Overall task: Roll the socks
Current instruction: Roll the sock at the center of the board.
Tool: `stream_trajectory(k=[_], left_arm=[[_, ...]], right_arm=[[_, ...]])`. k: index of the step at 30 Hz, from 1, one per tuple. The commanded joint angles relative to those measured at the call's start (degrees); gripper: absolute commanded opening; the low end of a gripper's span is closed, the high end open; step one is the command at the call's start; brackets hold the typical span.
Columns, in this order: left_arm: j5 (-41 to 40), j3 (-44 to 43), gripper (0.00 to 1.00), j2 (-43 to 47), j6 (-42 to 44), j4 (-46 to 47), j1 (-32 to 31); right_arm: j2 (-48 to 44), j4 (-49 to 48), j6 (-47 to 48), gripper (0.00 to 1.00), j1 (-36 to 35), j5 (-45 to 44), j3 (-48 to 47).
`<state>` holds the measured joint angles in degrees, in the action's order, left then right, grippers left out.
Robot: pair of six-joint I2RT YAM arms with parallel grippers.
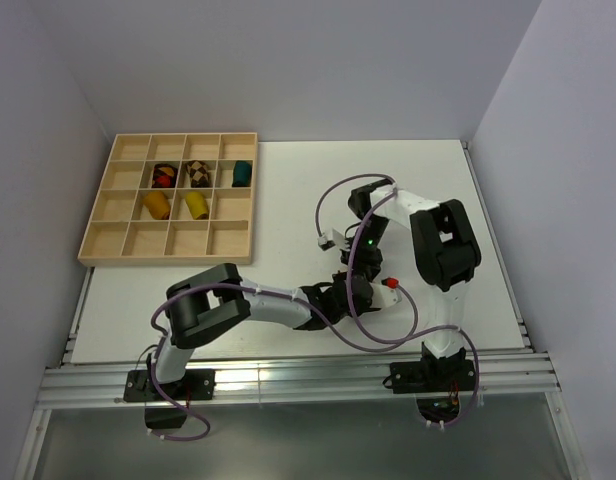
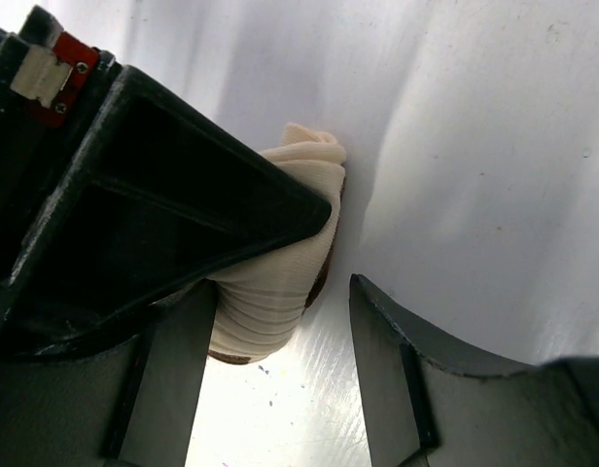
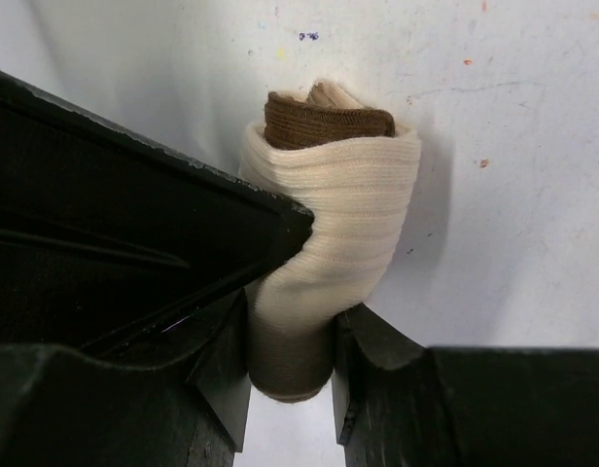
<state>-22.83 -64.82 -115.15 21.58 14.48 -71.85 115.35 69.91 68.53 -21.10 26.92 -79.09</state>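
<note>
Your right gripper (image 3: 295,331) has its jaws clamped on the lower end of the cream sock (image 3: 329,195). The sock is a ribbed knit rolled into a fat bundle with a dark brown band showing at its top, and it rests on the white table (image 3: 513,117), which is scuffed and speckled. Your left gripper (image 2: 285,292) sits against the same bundle with its jaws apart. One finger touches the fabric and the other stands clear of it. A red and white tag (image 2: 52,73) sits on the black body of the left gripper; no writing on it can be read. The mustard-orange sock (image 1: 155,205) and the yellow sock (image 1: 196,205) lie as rounded bundles in neighbouring compartments of the wooden tray (image 1: 168,258).
</note>
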Motion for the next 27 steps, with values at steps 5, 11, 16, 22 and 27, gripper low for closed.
stream_trajectory(k=[5,11,16,22,27], left_arm=[[7.54,-3.21,0.59,-6.04,-0.58,-7.09,1.45],[5.34,-4.61,0.49,-7.98,-1.19,-7.62,1.63],[7.01,-5.67,0.27,-9.47,-2.25,-8.41,1.89],[10.51,-5.85,0.00,-9.57,-2.86,-10.08,2.07],[12.90,-7.87,0.27,-11.32,-4.18,-13.78,2.68]], right_arm=[[5.50,11.91,4.94,0.24,-1.40,2.79,-0.01],[5.50,12.62,5.73,0.24,-1.75,2.97,0.25],[4.80,12.71,5.91,0.24,-2.19,3.23,0.78],[4.53,12.44,5.47,0.28,-2.54,3.23,0.87],[4.80,12.44,5.47,0.29,-2.63,3.06,0.87]])
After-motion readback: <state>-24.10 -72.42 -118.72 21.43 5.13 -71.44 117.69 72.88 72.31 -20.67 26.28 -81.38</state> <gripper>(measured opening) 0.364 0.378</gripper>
